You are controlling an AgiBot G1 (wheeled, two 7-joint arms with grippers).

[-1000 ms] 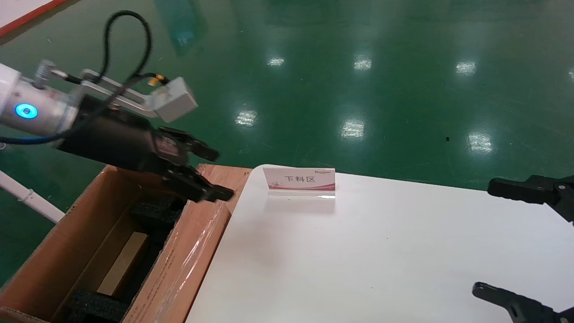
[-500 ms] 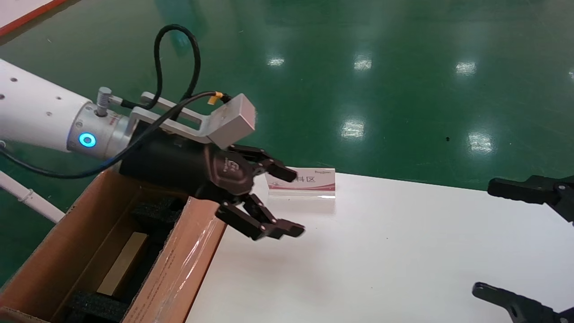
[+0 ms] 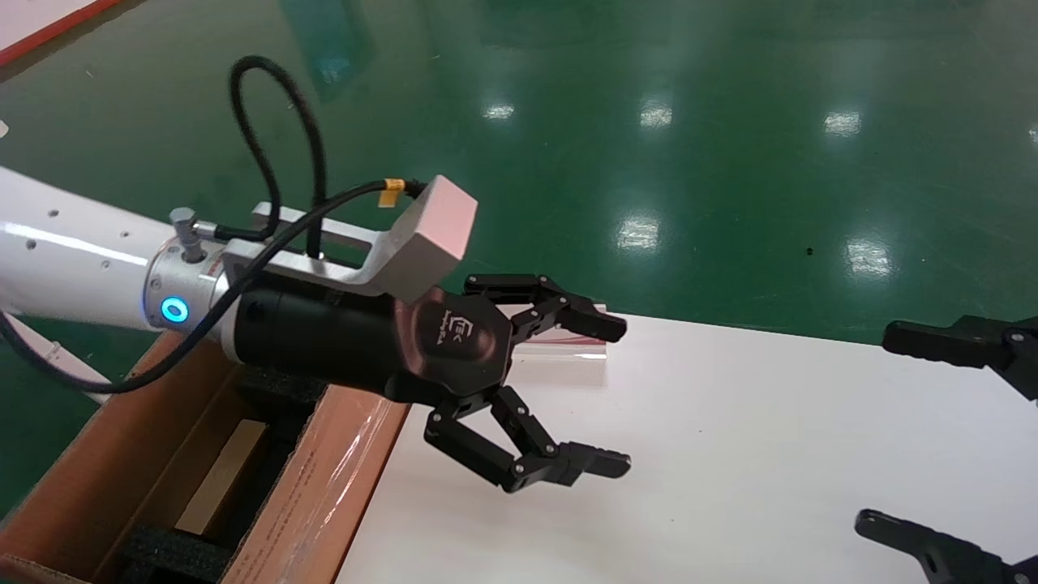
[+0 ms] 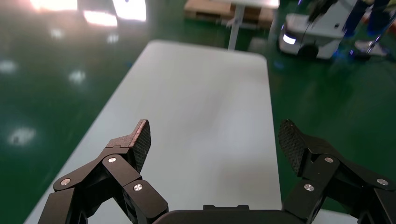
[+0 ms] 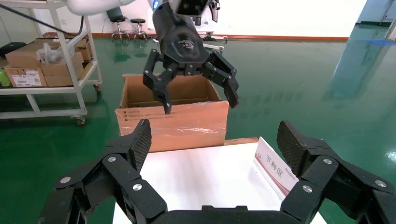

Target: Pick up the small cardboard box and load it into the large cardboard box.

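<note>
The large cardboard box stands open at the lower left of the head view, its taped flap against the white table. Inside it, between black foam pads, lies the small cardboard box, a flat brown slab. My left gripper hangs open and empty over the table's left part, past the carton's flap; below it the left wrist view holds only bare tabletop. My right gripper stays open at the right edge. The right wrist view shows it facing the large cardboard box and the left gripper.
A small sign stand with red and white print sits near the white table's far edge, half hidden behind my left gripper's upper finger in the head view. Green floor surrounds the table. A shelf cart with boxes stands far behind the carton.
My left arm has swung from above the carton's flap rightward out over the table, gripper open and empty throughout. The right gripper has not moved.
</note>
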